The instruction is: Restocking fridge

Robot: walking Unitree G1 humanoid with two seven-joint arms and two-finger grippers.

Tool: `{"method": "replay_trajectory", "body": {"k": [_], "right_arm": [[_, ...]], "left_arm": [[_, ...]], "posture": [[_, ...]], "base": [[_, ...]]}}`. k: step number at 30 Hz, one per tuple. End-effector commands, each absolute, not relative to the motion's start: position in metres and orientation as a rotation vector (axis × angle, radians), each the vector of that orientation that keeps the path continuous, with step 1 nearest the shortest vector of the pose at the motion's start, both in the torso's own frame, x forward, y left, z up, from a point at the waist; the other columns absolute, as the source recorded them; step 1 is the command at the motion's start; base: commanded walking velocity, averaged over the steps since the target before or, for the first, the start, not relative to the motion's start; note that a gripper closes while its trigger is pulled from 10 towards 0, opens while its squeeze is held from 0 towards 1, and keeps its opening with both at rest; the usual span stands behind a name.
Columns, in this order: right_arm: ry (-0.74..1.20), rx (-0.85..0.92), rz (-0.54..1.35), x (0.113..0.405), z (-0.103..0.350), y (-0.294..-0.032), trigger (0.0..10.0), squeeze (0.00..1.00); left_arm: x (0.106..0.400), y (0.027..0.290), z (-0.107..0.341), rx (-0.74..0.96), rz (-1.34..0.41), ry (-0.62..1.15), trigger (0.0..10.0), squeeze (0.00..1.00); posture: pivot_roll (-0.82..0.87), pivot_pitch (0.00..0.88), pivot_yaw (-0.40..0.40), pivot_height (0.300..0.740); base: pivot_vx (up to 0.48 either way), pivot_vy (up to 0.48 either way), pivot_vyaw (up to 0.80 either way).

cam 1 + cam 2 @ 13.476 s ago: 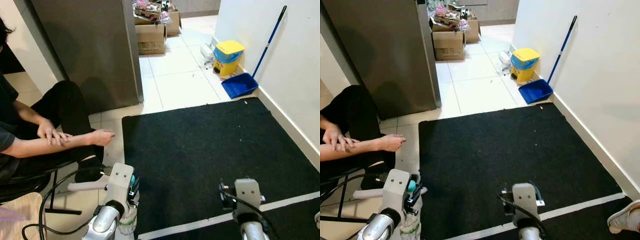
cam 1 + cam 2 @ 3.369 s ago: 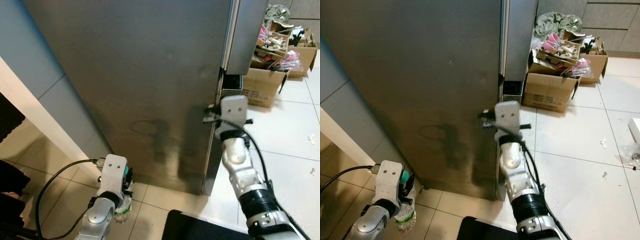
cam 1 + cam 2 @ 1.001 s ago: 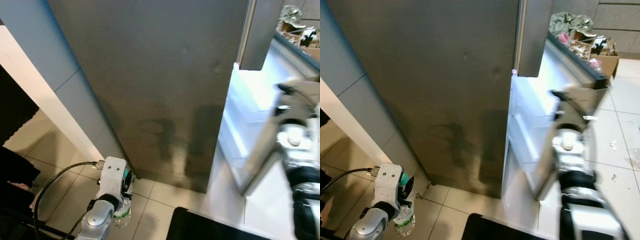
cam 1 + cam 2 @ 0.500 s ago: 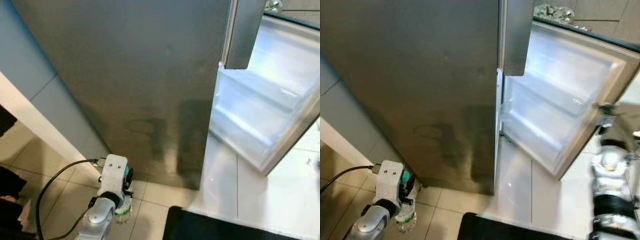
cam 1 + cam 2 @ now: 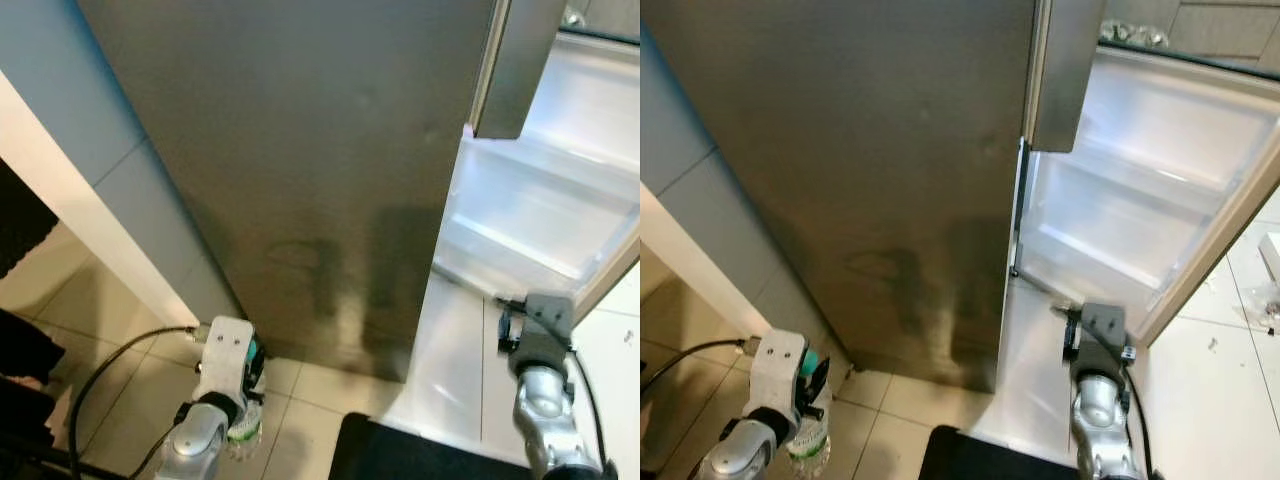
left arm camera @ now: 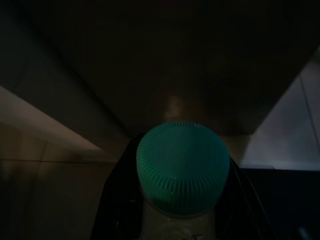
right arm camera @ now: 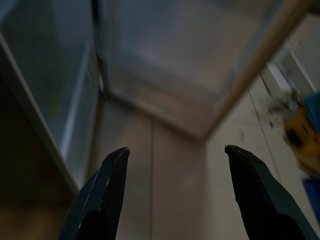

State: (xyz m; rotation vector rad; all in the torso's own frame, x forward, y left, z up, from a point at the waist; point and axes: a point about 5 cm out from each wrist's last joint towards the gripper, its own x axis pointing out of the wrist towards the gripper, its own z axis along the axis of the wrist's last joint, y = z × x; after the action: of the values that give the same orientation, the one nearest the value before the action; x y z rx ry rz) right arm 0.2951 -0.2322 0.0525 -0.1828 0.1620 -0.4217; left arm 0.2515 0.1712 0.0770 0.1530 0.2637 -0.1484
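Gripping a bottle (image 5: 240,430) with a green cap (image 6: 182,167), our left hand (image 5: 245,385) sits at the lower left of the frame, fingers closed on its neck, low over the floor tiles (image 5: 120,400). At the lower right our right hand (image 7: 175,190) hangs spread wide and holds nothing, above the pale floor in front of the open door (image 5: 1230,230). Beyond both rises the steel fridge (image 5: 320,150); at the upper right we see white door shelves (image 5: 1120,215).
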Motion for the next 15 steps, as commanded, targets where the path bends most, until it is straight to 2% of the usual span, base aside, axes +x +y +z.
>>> {"method": "replay_trajectory", "body": {"k": [1,5,7,10,15], "right_arm": [[0.201,-0.179,-0.432,0.286,0.040,-0.229,10.0,0.00],[0.194,-0.168,-0.402,0.270,0.027,-0.213,10.0,0.00],[0.145,-0.138,-0.317,0.263,0.027,-0.187,10.0,0.00],[0.123,-0.100,-0.272,0.261,0.030,-0.172,10.0,0.00],[0.116,-0.079,-0.278,0.263,0.033,-0.169,10.0,0.00]], "left_arm": [[0.248,0.172,0.076,0.155,-0.164,0.273,10.0,0.00],[0.245,0.168,0.072,0.144,-0.210,0.296,10.0,0.00],[0.243,0.166,0.070,0.149,-0.236,0.307,10.0,0.00],[0.242,0.166,0.068,0.166,-0.240,0.313,10.0,0.00],[0.243,0.165,0.067,0.179,-0.244,0.310,10.0,0.00]], "posture": [[-0.07,0.229,0.111,0.740],[-0.07,0.231,0.113,0.740],[-0.07,0.232,0.112,0.740],[-0.07,0.232,0.111,0.740],[-0.07,0.231,0.113,0.740]], "base": [[0.000,0.000,0.00],[0.000,0.000,0.00],[0.000,0.000,0.00],[0.000,0.000,0.00],[0.000,0.000,0.00]]}}
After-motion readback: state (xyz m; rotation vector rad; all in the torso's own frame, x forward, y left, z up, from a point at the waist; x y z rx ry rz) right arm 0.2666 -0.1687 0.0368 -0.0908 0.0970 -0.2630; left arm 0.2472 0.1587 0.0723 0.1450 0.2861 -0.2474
